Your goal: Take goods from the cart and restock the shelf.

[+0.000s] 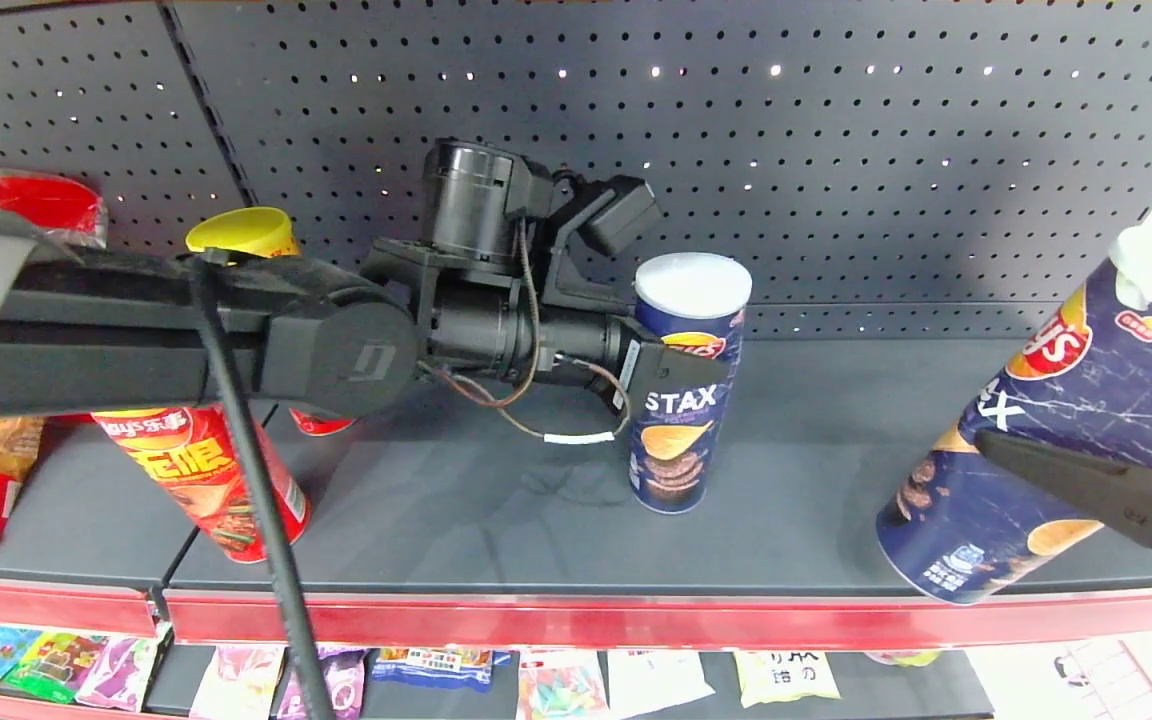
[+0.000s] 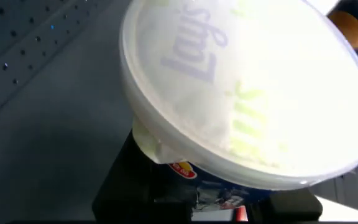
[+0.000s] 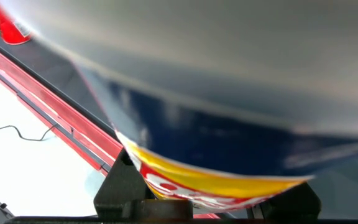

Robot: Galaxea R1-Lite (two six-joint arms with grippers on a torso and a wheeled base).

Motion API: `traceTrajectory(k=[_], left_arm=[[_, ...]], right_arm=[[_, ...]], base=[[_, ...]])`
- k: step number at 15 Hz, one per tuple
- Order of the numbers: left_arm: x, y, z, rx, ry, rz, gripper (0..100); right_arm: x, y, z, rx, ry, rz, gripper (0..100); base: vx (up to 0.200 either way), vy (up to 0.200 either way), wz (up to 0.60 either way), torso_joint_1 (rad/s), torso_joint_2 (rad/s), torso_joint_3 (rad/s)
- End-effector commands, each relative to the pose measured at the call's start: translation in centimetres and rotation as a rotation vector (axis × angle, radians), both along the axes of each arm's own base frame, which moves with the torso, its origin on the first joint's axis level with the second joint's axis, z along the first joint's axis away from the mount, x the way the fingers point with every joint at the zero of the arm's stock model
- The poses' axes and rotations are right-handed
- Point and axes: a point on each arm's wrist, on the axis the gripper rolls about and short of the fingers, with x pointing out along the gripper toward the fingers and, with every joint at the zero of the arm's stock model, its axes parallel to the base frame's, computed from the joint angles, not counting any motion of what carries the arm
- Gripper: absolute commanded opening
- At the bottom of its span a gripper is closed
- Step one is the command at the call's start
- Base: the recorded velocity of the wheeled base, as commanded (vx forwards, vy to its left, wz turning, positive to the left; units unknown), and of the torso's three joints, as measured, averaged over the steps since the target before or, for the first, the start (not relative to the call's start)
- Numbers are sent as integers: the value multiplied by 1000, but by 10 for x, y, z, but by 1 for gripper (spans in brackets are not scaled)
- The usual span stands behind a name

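Navy-blue and upright, one chip can stands on the grey shelf deck at the centre of our head view, with the left gripper clamped around its middle. We judge this can only just grasped, not awaiting release. At three o'clock the right gripper clasps a second navy can, tilted over the red front lip and not yet set down. Bare deck lies between the two cans. A red can stands at nine o'clock, beneath the left arm, which we think could brush it. A yellow-lidded can sits at ten o'clock.
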Motion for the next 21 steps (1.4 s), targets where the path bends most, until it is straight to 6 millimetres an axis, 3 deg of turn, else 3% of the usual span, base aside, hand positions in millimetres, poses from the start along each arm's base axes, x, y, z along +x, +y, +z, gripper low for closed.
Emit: traceTrajectory(k=[1,3,7,14,19,20,21], left_arm=[[-24,8,9,-16,-21,-24,0],[-39,6,2,-10,-9,-52,0],[-50,9,-2,-6,-3,-69,0],[-57,15,-9,14,20,-69,0],[-62,8,-11,21,20,-95,0],[-64,7,-13,24,23,-101,100],[-64,6,-13,24,23,-103,100]], right_arm=[[0,0,0,1,1,0,0],[0,0,0,6,4,-1,0],[0,0,1,8,0,-3,0],[0,0,2,10,-4,-1,0],[6,3,8,11,-9,1,0],[11,6,9,8,-2,1,0],[15,8,10,5,2,2,0]], base=[[0,0,0,0,0,0],[0,0,0,0,0,0],[0,0,0,0,0,0],[0,0,0,0,0,0],[0,0,0,0,0,0],[0,0,0,0,0,0],[0,0,0,0,0,0]])
